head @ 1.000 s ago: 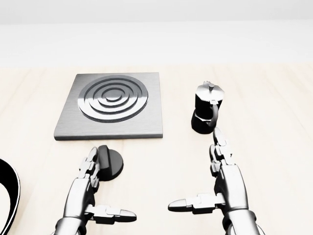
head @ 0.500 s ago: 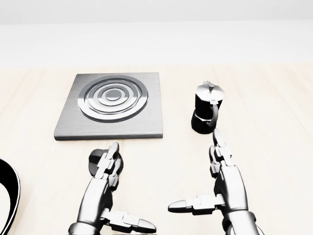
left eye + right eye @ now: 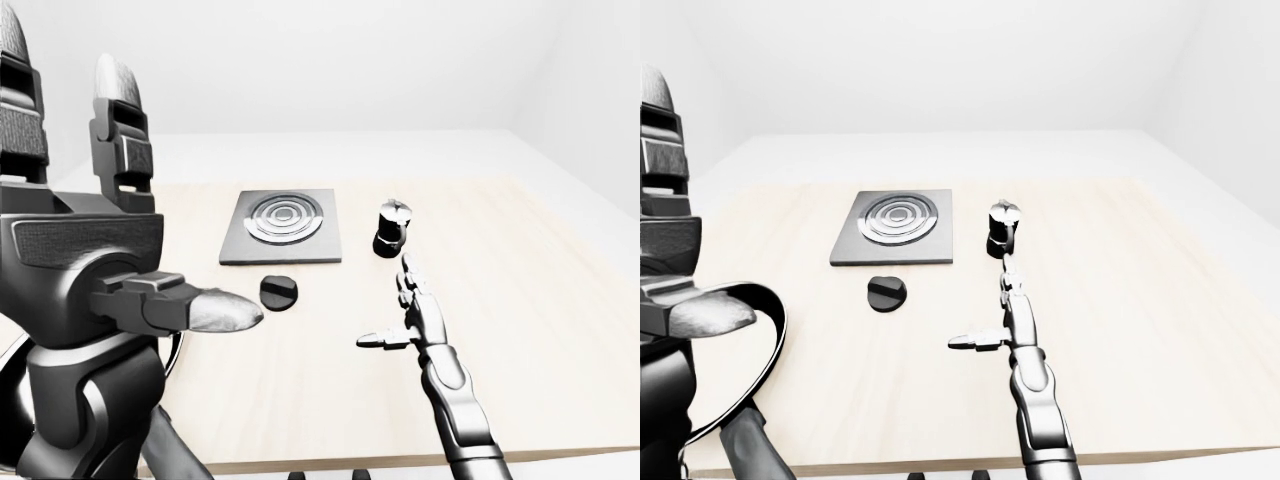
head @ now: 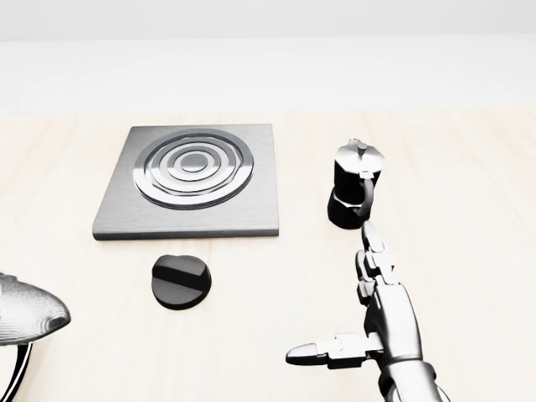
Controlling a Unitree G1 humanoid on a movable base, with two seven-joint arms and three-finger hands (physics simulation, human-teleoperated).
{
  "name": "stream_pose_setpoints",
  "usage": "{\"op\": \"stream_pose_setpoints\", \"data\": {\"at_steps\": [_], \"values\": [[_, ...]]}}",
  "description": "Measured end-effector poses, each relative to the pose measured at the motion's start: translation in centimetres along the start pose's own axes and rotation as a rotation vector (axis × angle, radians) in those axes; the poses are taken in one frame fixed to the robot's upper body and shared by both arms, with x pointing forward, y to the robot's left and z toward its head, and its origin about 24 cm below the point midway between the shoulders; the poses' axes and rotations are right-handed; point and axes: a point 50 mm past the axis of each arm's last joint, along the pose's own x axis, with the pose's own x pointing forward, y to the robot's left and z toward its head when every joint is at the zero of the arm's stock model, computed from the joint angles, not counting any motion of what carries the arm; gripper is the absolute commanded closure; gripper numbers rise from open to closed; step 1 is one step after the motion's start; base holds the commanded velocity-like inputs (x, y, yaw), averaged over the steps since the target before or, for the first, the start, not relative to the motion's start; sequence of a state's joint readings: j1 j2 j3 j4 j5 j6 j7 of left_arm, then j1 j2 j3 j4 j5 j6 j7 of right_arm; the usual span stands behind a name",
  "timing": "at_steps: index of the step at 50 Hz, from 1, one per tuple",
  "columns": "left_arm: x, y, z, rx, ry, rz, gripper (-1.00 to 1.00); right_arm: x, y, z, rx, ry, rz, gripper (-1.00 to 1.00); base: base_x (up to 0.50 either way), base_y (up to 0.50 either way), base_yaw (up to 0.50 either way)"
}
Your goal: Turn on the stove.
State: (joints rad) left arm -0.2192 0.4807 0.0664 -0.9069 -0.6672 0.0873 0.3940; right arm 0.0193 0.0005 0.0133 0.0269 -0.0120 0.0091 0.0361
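Observation:
The stove is a square grey plate (image 4: 193, 180) with a ringed burner, lying on the pale wooden table. Its black round knob (image 4: 180, 280) lies on the table just below the plate and nothing touches it. My left hand (image 3: 165, 210) is raised close to the cameras at the left of the left-eye view, open, fingers up and thumb out; only its thumb tip (image 4: 29, 314) shows in the head view, left of the knob. My right hand (image 4: 335, 293) is open and empty, fingers straight, below the pot and right of the knob.
A black moka pot (image 4: 355, 194) stands to the right of the stove plate, just above my right hand's fingertips. A black-rimmed round thing (image 3: 770, 340) lies at the lower left. The table's near edge (image 3: 350, 462) runs along the bottom of the eye views.
My left hand has left the knob and drawn back left and up towards the cameras, so the knob now shows whole. My right hand has barely moved.

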Motion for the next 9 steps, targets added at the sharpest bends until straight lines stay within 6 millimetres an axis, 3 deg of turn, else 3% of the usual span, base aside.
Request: {"op": "stream_pose_setpoints", "data": {"at_steps": [9], "values": [[0.1, -0.7, 2.2, -0.036, -0.053, -0.037, -1.00, 0.0, 0.1, 0.0, 0.000, 0.001, 0.002, -1.00, 0.00, 0.00, 0.00]]}}
